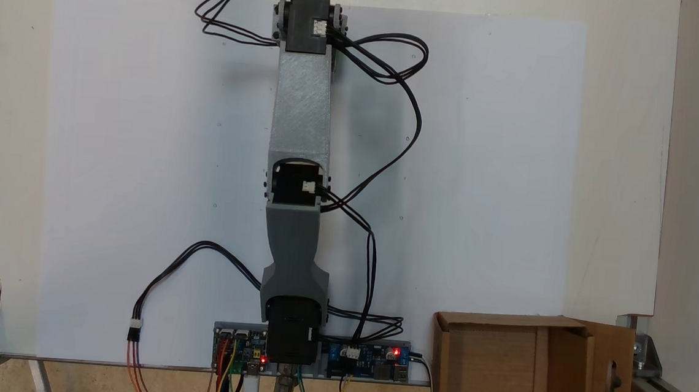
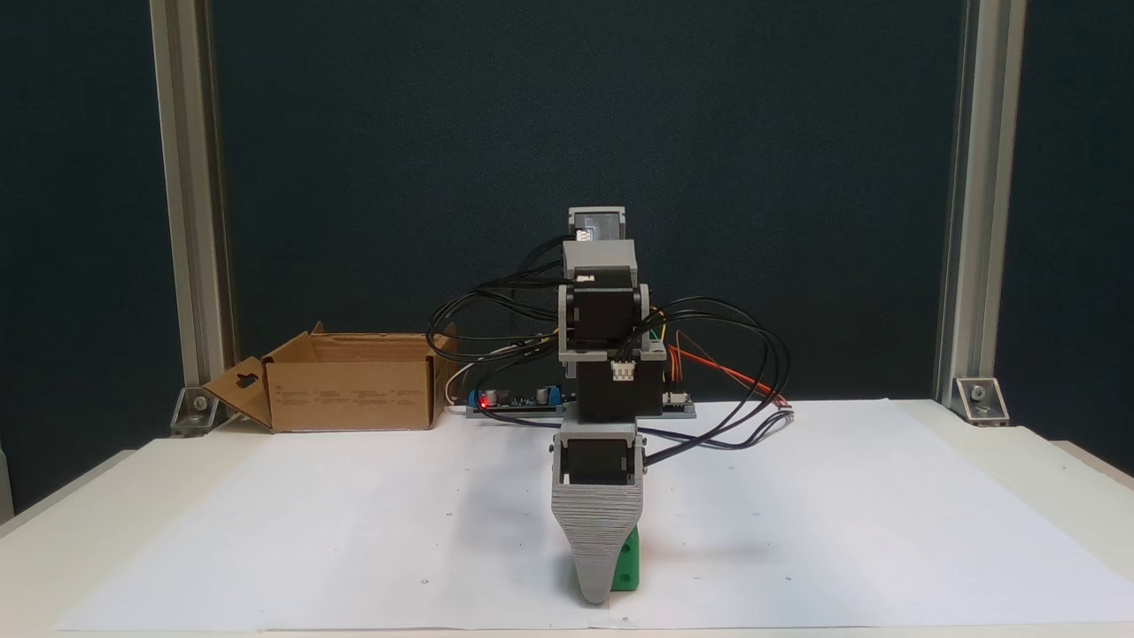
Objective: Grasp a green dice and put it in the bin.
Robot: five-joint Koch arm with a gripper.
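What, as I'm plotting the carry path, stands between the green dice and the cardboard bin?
Nothing visible: bare white paper lies between the green dice, at the hand's tip, and the bin at back left in a fixed view.

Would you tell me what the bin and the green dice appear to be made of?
The bin looks like matte brown corrugated cardboard, with folded flaps and raw cut edges. The green dice seems to be smooth, bright moulded plastic with recessed pips, though the gripper covers most of it.

The pincer point(image 2: 598, 592) covers most of the dice point(image 2: 627, 563); only one tip shows, its grip unreadable. At 5 o'clock, the bin point(image 1: 566, 352) is cut by the bottom edge.
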